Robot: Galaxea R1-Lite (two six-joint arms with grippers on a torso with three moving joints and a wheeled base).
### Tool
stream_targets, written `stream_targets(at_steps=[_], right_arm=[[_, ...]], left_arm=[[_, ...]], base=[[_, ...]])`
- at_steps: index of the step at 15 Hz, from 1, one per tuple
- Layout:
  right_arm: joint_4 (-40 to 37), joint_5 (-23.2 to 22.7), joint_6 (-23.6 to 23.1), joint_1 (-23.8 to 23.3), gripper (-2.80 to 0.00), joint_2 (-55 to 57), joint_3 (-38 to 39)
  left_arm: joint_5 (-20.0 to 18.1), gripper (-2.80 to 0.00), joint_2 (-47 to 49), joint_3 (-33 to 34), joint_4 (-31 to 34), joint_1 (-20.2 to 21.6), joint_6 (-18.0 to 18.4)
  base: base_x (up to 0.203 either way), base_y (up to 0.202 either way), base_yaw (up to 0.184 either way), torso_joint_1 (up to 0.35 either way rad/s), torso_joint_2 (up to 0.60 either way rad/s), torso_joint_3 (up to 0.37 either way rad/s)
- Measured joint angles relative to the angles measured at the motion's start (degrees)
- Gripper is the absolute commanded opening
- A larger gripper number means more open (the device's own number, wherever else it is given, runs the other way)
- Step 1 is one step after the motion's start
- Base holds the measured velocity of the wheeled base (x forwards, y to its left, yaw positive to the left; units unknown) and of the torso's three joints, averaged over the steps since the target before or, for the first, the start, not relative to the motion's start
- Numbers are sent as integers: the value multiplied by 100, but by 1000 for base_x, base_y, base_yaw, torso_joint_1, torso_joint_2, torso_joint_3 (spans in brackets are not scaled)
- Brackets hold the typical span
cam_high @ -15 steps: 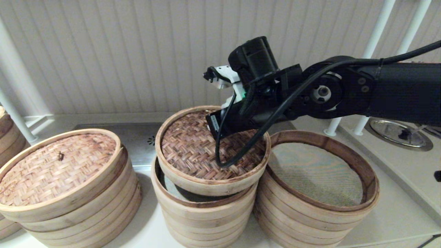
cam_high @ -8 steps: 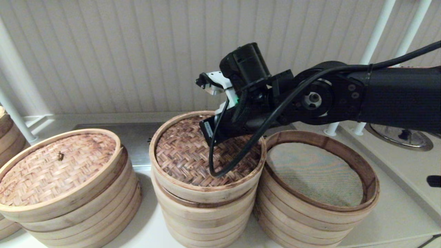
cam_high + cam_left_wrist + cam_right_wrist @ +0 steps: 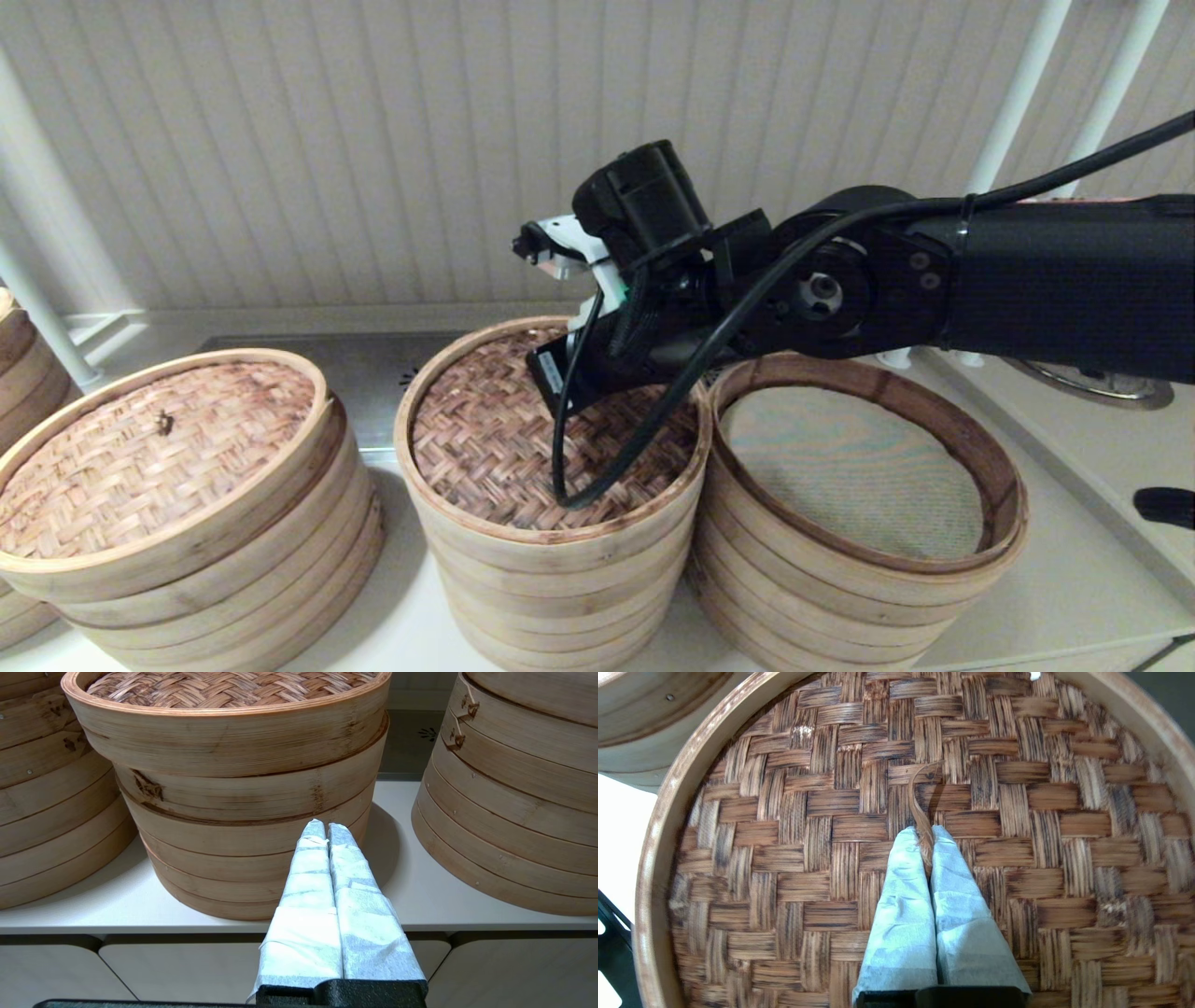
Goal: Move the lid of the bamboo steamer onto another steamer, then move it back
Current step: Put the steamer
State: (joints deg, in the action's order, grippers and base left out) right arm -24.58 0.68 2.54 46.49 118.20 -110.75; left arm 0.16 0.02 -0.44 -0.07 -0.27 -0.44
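Pale ribbed wall panels back a light tabletop [image 3: 401, 616] that carries three stacks of bamboo rings side by side, with part of a fourth at the left edge. On the middle and narrowest one, another steamer [image 3: 551, 597], sits the bamboo steamer lid [image 3: 485, 448], its dark herringbone top framed by a pale wooden rim and seemingly seated level on the stack. The right hand [image 3: 927, 842] comes in from above, its two paper-wrapped fingers [image 3: 901, 896] pressed together on a thin curved bamboo loop [image 3: 917, 788] that rises from the centre of the weave; the hand is closed on that loop. The left hand [image 3: 326, 828] is parked low in front of the tabletop edge, its fingers [image 3: 308, 877] shut together on nothing. The lid looks light and fairly stiff at the rim, while the woven top probably flexes a little. That slender loop is the natural place to hold it, yet it seems fragile, and a lid hung from one central point may tip or swing, so I would lift it gently and straight. To the right stands a wider open steamer [image 3: 934, 579] with a grey mesh liner, to the left a stack under a pale tan lid [image 3: 140, 457]. No brand or readable writing shows anywhere.
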Motion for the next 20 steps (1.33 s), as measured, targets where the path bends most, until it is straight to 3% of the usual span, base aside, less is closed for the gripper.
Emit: stream_targets(at_steps=[13,14,20], right_arm=[[51,172,-155,-49,-280,224,-107],[41,261,-180,-33,0,231,-110],[44,282,-194,-38,0,162,-108]], left_arm=[[0,-280,0,0,0,0,2],[1,-280,0,0,0,0,2],[0,-280,0,0,0,0,2]], base=[[0,0,0,0,0,0],[0,0,0,0,0,0],[0,0,0,0,0,0]])
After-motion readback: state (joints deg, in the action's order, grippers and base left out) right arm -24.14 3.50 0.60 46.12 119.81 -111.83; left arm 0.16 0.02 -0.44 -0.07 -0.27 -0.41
